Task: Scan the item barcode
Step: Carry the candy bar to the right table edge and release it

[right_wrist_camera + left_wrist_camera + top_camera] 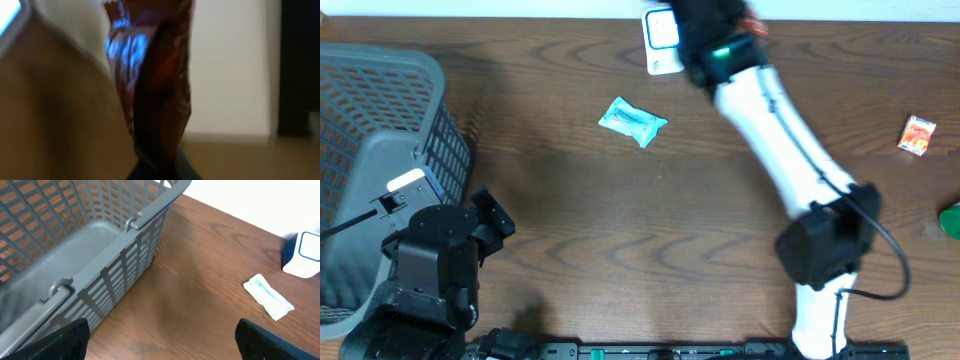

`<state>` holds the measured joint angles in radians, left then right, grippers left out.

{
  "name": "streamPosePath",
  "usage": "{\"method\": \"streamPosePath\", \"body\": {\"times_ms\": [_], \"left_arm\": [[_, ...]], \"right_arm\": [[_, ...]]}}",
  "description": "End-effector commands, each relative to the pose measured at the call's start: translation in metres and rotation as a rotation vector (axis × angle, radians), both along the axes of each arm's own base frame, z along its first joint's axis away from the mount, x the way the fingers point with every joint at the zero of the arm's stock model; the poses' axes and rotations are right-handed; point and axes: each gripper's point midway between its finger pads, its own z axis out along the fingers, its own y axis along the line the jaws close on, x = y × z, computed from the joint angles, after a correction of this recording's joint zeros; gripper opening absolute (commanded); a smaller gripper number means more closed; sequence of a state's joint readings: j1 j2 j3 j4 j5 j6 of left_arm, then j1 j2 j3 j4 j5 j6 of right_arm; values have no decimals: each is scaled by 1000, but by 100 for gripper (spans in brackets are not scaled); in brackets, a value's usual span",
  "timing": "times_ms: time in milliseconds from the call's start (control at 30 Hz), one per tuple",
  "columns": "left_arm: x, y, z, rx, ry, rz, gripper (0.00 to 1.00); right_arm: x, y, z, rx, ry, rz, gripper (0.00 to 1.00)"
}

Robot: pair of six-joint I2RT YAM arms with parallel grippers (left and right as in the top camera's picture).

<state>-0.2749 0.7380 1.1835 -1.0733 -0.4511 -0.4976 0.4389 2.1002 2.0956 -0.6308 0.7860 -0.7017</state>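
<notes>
Gripping one red packet (160, 90) near one scanner (662, 40).

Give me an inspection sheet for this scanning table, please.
Surface: wooden table, no spills seen.
Job's things: red packet held near the white-and-blue scanner.
Clutter: grey basket; light-blue packet; small orange packet; green object at the frame edge.
Grippers: left gripper open, empty; right gripper shut on the red packet.
Cables: black cable looping off the right arm.
Surroundings: pale wall beyond the table.
</notes>
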Motion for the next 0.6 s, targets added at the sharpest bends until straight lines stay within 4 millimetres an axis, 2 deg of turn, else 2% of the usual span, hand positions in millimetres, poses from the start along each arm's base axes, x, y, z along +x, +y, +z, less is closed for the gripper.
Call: {"method": "streamPosePath", "body": {"times_ms": [0, 167, 233, 467, 567], "left_arm": [[-1, 3, 0, 7, -2, 15, 93], [-1, 3, 0, 7, -2, 15, 93], [-1, 3, 0, 7, -2, 15, 93], [-1, 3, 0, 7, -2, 15, 93], [-1, 3, 0, 7, -2, 15, 93]], "right_arm": [[-12, -104, -50, 156, 81, -329, 1], [-47, -205, -115, 293, 267, -603, 1], [-63, -236, -133, 334, 320, -695, 1], [-120, -330, -178, 396, 422, -925, 1], [-146, -358, -199, 408, 455, -1003, 1]]}}
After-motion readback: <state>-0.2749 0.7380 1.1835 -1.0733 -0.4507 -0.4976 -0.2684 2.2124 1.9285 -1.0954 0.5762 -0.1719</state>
